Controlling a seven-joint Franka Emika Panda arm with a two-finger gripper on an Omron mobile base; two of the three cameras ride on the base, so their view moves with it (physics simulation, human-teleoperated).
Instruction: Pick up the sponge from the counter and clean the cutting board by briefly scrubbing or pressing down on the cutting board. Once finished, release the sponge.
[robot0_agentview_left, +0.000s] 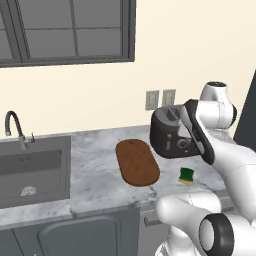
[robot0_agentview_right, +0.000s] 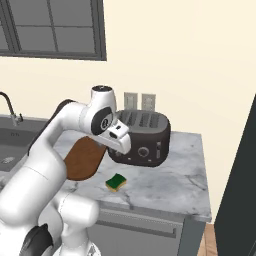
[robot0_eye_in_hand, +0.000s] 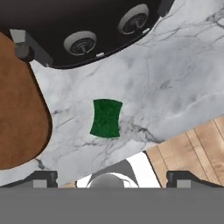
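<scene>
A grey-veined marble counter (robot0_agentview_left: 100, 165) is shown running along a cream wall, with a sink set into its left end. A black toaster (robot0_agentview_right: 142, 137) is placed against the back edge, toward the right end. A dark reddish-brown oval cutting board (robot0_agentview_left: 137, 162) is laid flat just left of the toaster, stretching from mid-depth toward the front edge. The sponge (robot0_eye_in_hand: 106, 118), small and green-topped over yellow, is seen near the front edge, right of the board and apart from it, in front of the toaster.

The gripper (robot0_eye_in_hand: 112, 177) is held above the sponge, looking down on it, with its jaws spread wide and nothing between them. The sponge is not yet touched.

The step in hand is judged to be the reach for the sponge. It is best done by centring the fingertips over the block, lining them across its narrower sides, and descending straight down before closing. Care is advised near the front edge, where a nudge could push the sponge off.
</scene>
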